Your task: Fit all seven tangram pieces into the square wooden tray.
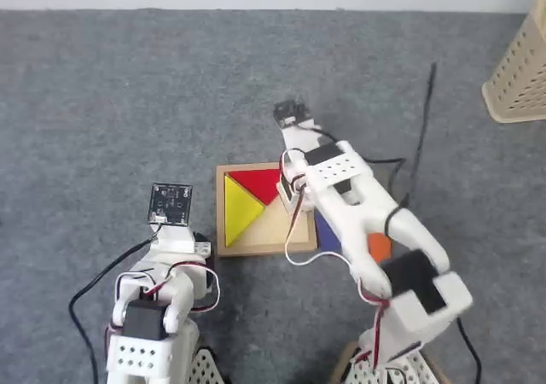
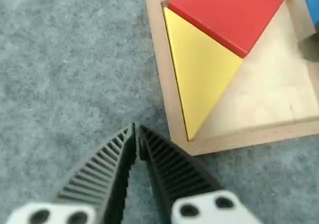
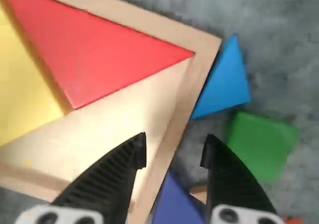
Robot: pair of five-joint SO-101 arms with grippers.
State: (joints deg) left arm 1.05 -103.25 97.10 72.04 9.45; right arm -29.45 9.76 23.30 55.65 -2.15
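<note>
The bench [image 1: 102, 102] has a mottled grey, felt-like cover. The square tray [image 2: 157, 59] is pale wood with a faint grain. From where I stand, the pieces are a bright red triangle [image 2: 229, 15], a lemon-yellow triangle [image 2: 204, 69], a sky-blue triangle [image 3: 224, 82], a green square [image 3: 261, 144], a deep indigo piece [image 3: 172, 206] and an orange piece [image 1: 380, 246]. The left arm [image 1: 153, 316] and right arm [image 1: 358, 205] are white with black motor blocks and thin red and white wires. The left end effector [image 2: 137, 134] and right end effector [image 3: 174, 147] are black, with ridged fingers. A cream basket [image 1: 520, 68] is patterned with rows of small holes.
</note>
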